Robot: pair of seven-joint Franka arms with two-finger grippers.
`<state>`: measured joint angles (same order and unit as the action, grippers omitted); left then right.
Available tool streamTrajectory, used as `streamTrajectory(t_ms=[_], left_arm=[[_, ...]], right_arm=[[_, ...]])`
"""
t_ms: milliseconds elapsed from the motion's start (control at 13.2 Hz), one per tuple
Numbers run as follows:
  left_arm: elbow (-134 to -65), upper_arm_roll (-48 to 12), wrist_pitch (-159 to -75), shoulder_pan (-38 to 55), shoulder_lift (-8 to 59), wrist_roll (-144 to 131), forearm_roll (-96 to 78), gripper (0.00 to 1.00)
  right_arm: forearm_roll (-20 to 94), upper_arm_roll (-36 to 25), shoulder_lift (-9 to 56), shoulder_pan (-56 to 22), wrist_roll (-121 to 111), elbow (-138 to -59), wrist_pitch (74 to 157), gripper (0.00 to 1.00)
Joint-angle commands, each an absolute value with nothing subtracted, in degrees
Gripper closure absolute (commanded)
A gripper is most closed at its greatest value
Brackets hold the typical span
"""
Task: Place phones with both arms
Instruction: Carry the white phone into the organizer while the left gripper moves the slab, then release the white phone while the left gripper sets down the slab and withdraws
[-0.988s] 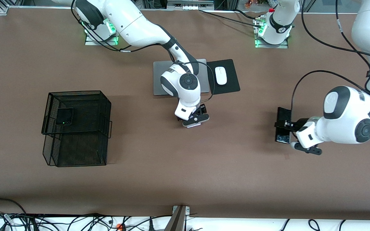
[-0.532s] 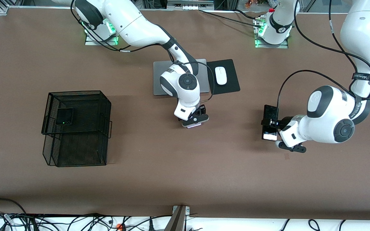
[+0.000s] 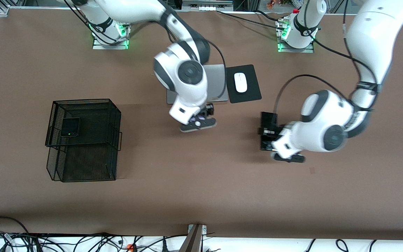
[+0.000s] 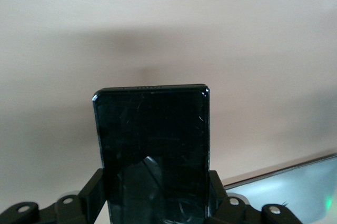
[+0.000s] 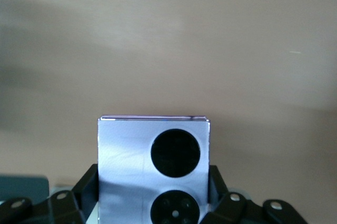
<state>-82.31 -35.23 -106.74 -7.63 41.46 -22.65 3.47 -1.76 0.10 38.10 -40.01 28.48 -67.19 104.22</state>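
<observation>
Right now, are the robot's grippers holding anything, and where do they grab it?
Yes. The left gripper pinches the long black phone by its long side edges near one end. The right gripper pinches the lavender-white phone by its two side edges.

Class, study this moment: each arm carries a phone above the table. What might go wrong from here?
1. The long black phone sticks far out of the left gripper, held only by its edges; it might slip.
2. The lavender phone in the right gripper could snag the wire basket, which already holds a small black phone.
</observation>
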Motion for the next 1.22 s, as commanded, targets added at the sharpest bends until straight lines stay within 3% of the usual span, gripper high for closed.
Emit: streamTrajectory(t_ms=[0,304,532,608,760,1141], left_arm=[[-80.1,-34.5,-111.5,-1.9,44.2,-32.0,1.4,0.72],[-80.2,-34.2,-126.1,7.2,48.5,-47.7,1.9,0.72],[-80.2,-32.3,-135.0,12.1,52.5,-50.7,1.9,0.69],[-80.2,-30.5,-135.6,13.8,53.4,-50.6,1.9,0.54],[-80.0,-26.6,-136.8,17.4,53.7,-50.6,1.9,0.0],[-80.2,-23.6,-137.4,18.5,52.0,-50.5,2.0,0.0]], right_arm=[[-0.1,-2.9,31.3,-35.3,19.2,-70.8,97.2,1.0],[9.0,-20.6,25.6,-35.1,1.6,-80.0,96.6,1.0],[13.8,-30.0,27.7,-33.3,-8.6,-81.4,98.9,1.0],[15.5,-31.5,29.6,-32.0,-10.5,-81.3,100.6,1.0],[18.8,-32.5,33.6,-28.7,-12.5,-80.7,104.7,1.0],[21.2,-32.4,39.9,-26.1,-12.7,-80.2,115.8,1.0]])
